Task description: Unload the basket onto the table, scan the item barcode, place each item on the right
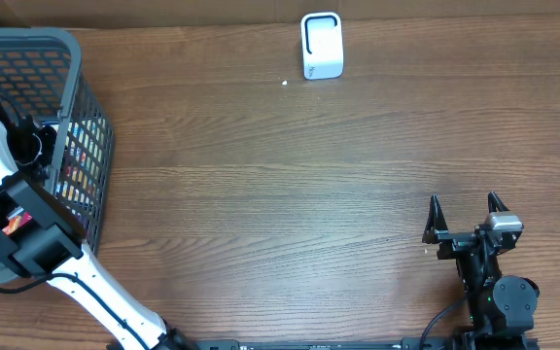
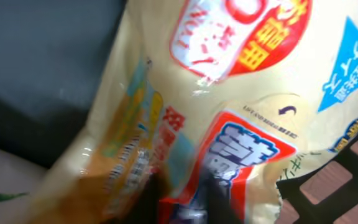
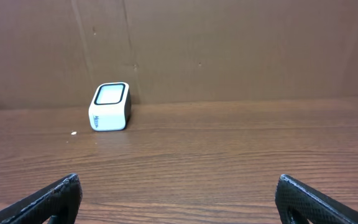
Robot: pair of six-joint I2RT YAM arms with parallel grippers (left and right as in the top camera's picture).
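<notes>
The glossy cream plastic packet with red and blue print [image 2: 241, 124] lies inside the grey mesh basket [image 1: 78, 60] at nine o'clock, so I reach my left gripper [image 2: 188, 200] down into it. Its jaws are pinched together on the packet's lower edge, ready, I judge, for lifting. The small white barcode scanner [image 1: 321, 45] waits at twelve o'clock. My right gripper [image 1: 467, 209] hovers spread wide and empty at five o'clock above the brown wooden table [image 1: 261, 194], out of the way.
</notes>
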